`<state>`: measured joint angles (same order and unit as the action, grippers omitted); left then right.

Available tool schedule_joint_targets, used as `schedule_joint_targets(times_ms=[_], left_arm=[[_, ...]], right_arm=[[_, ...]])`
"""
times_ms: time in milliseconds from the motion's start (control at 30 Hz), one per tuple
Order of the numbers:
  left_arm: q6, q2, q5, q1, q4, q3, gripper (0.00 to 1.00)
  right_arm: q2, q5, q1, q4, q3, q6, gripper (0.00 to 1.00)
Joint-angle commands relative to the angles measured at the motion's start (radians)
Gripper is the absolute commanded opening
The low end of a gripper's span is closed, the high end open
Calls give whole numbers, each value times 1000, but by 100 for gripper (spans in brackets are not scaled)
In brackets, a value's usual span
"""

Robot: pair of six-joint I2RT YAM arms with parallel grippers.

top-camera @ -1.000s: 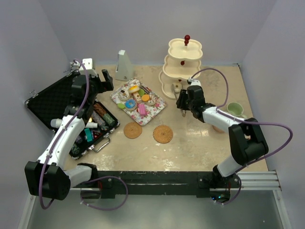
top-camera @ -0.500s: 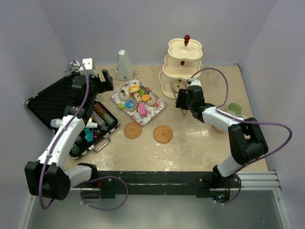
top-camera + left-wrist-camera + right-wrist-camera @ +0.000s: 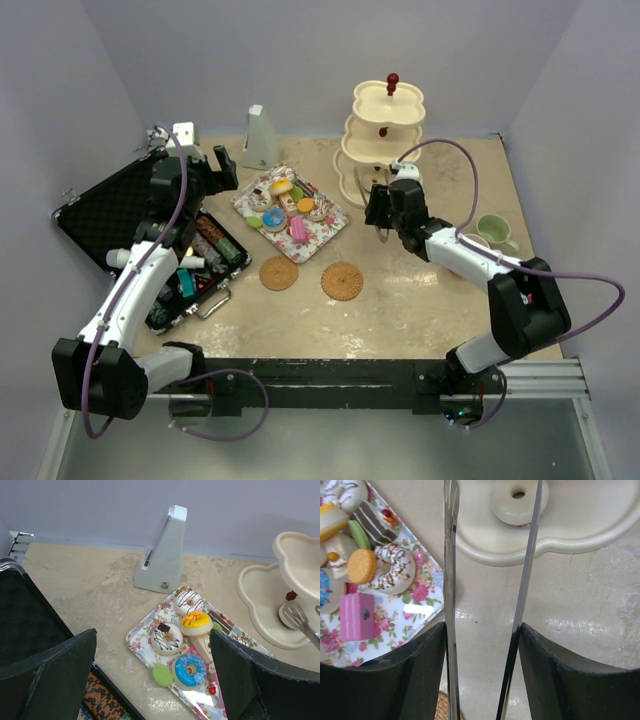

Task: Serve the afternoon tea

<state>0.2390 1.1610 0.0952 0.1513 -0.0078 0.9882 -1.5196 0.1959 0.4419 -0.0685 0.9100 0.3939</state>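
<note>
Cream three-tier stand [image 3: 385,140] rises upright at the back of the table, its long axis vertical and its red knob [image 3: 393,78] topmost. One white ring doughnut [image 3: 283,623] sits on its lowest tier. The other sweets [image 3: 285,205] lie on the floral tray [image 3: 338,222] just left of the stand; the tray's long axis runs diagonally, back-left to near-right. Both woven coasters [image 3: 279,272] [image 3: 342,281] lie bare in front of the tray. The green mug [image 3: 492,229] and pink mug [image 3: 460,260] stand well apart from them on the right, so I judge the serving barely begun. The right gripper [image 3: 482,645] clamps metal tongs [image 3: 451,580] aimed at the lowest tier, their arms parted and empty. The left gripper [image 3: 154,650] hangs spread wide by the black case [image 3: 100,215], holding nothing.
</note>
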Motion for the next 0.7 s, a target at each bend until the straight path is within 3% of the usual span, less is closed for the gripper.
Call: schedule_joint_targets(times_ms=[0, 667], left_arm=[[-13, -18, 14, 2, 51, -2, 100], [-17, -15, 29, 2, 54, -10, 100]], right_arm=[[76, 39, 15, -10, 0, 10, 60], [116, -128, 239, 42, 64, 77, 54]])
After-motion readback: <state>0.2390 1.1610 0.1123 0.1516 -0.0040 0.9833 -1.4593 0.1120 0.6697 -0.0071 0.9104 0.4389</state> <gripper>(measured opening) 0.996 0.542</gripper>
